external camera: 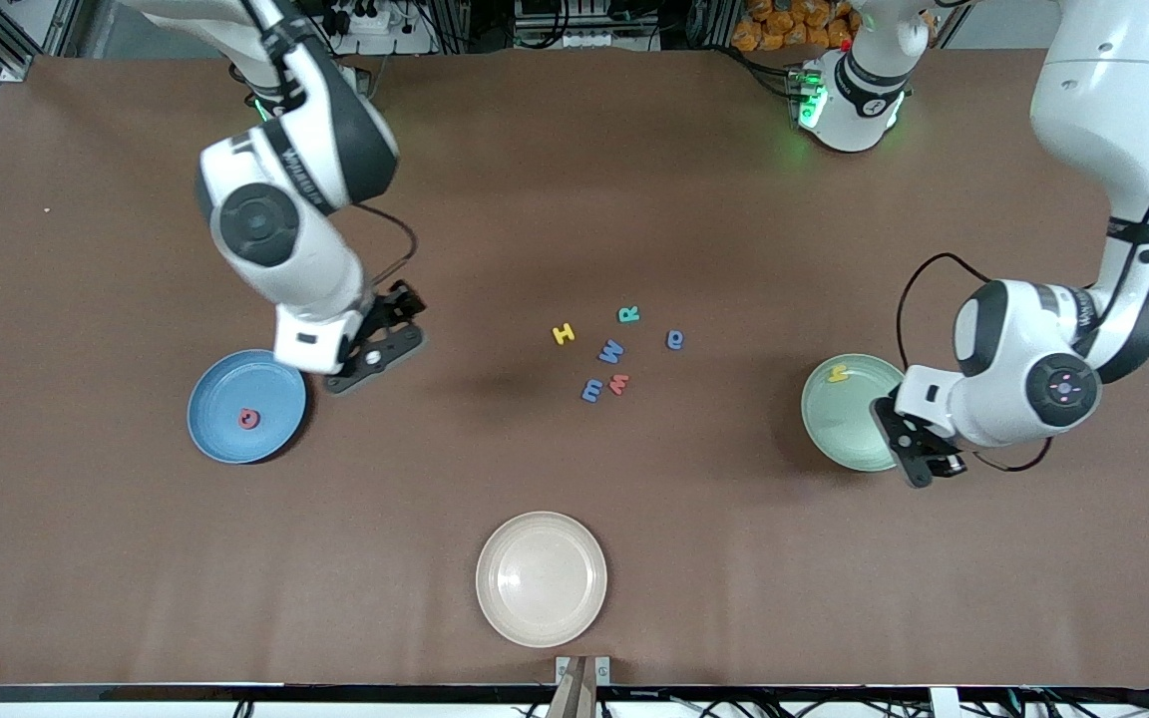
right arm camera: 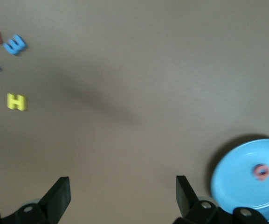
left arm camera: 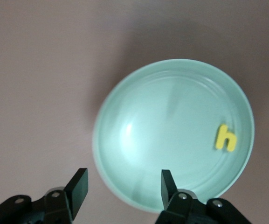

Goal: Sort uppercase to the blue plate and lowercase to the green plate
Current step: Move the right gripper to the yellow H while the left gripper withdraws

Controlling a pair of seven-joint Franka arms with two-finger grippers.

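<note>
Left wrist view: yellow h (left arm camera: pixel 225 138) beside open left hand (left arm camera: pixel 123 186).

Even overhead light, soft shadows beside the arms, glare on the green plate (left arm camera: pixel 125 135); right wrist view slightly blurred.

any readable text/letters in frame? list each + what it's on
"Q": red letter on the blue plate
"h": yellow letter on the green plate
"H": yellow letter on the table
"R": teal letter on the table
"W": blue letter on the table
"a": blue letter on the table
"m": blue letter on the table
"m" or "w": small red letter on the table
Arm lettering: too blurred to read.
</note>
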